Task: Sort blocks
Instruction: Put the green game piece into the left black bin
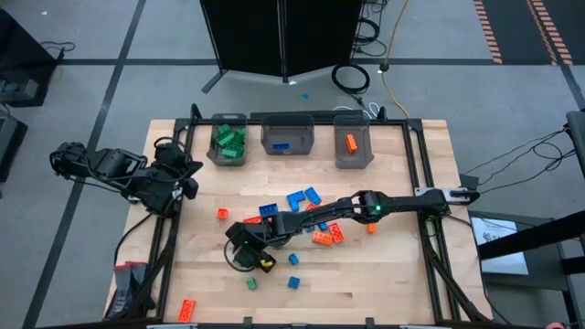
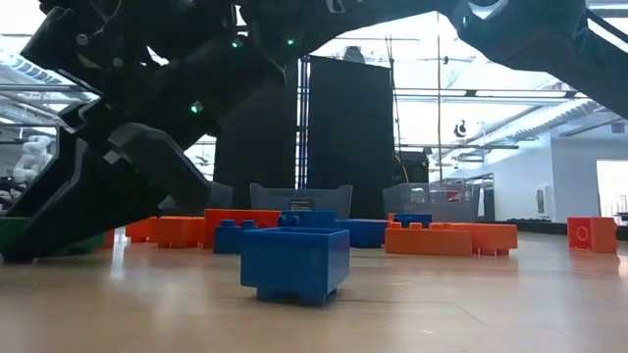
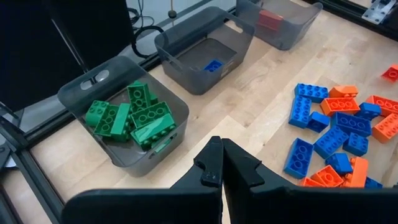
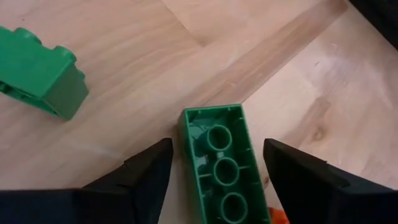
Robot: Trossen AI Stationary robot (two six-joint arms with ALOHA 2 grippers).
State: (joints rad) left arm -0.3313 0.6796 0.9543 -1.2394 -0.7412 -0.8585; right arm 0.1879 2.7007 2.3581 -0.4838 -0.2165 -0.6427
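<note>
From above, the right gripper (image 1: 245,245) has its arm stretched across the table (image 1: 393,283) toward the front-left part of the surface, low over the scattered blocks (image 1: 306,215) that lie mid-table. Three bins stand along the back edge: the left bin (image 1: 228,142) holds green bricks, the middle bin (image 1: 288,137) one blue, the right bin (image 1: 353,143) one orange, so colours evidently go one to a bin. The left gripper (image 1: 178,183) waits at the left edge, beside the green bin.

At table height, the right arm's dark bulk fills the upper left; a blue brick (image 2: 294,263) sits alone in front, with orange and blue bricks in a row behind it and bare wood around it.

The left wrist camera shows its own fingers together, tips touching, with nothing between them.

The right wrist camera is the telling one: the fingers stand apart on either side of a green brick (image 4: 221,162) lying hollow side up (not yet pinched, gaps show on both flanks). A second green brick (image 4: 40,71) lies well apart, leaving room to close. I judge the grasp is next, then a carry to the back-left corner.
</note>
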